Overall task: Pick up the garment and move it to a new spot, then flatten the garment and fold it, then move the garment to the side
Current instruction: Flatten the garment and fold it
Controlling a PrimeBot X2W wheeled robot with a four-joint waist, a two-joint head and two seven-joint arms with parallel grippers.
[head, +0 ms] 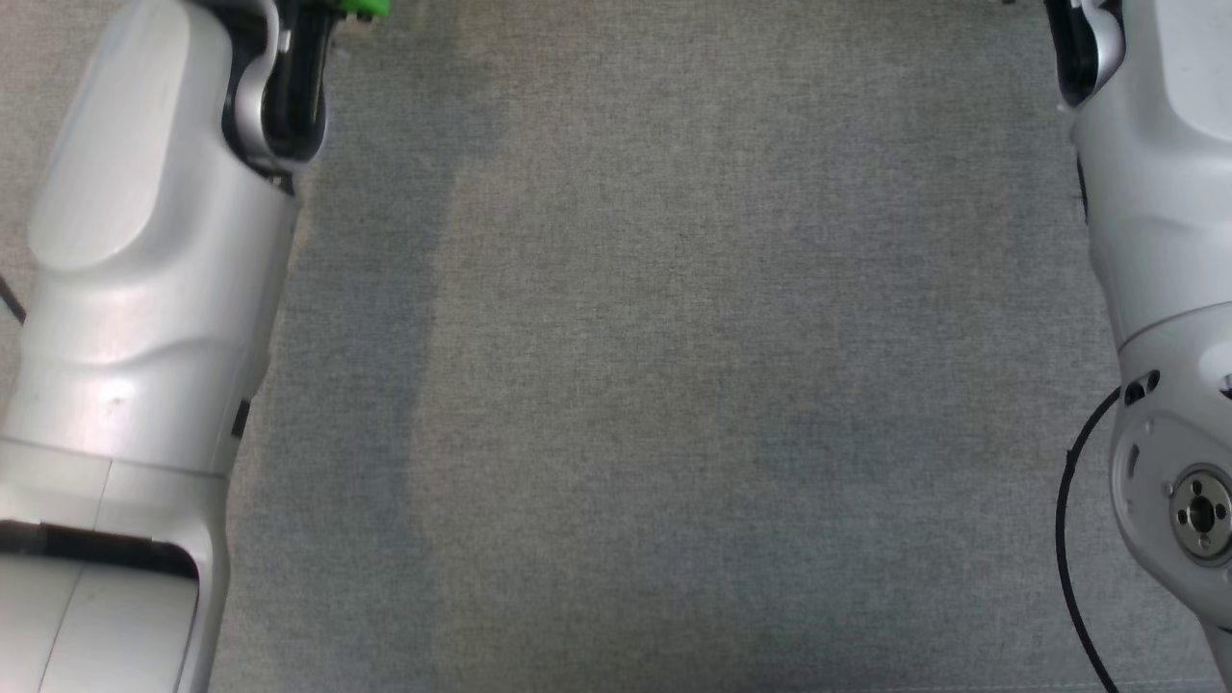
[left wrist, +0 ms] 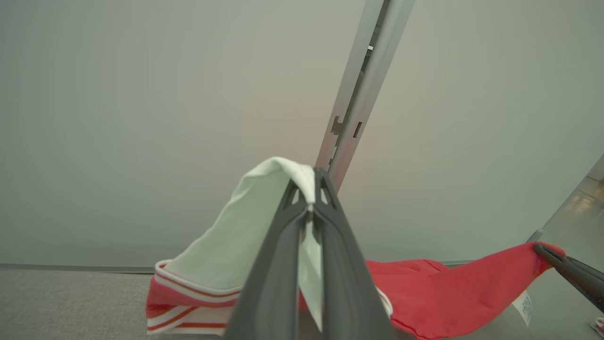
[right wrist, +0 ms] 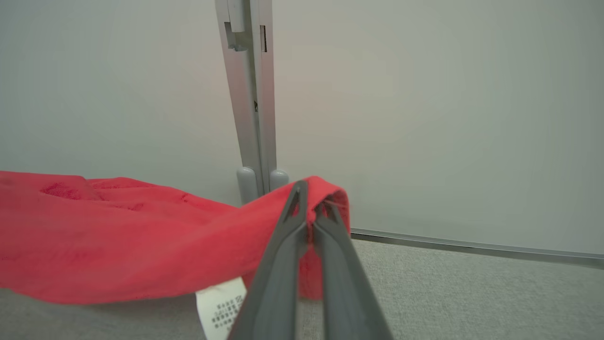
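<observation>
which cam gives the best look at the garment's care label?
Right wrist view: the care label hangs close below the red garment, print visible. Left wrist view shows it small and distant. Head view faces the grey fabric surface.

The print on the white label (right wrist: 221,306) was too small for you to read, and the bottom edge cut the label off. The right wrist view's left edge cut the red garment (right wrist: 118,245); your right gripper hid a strip of it.
</observation>
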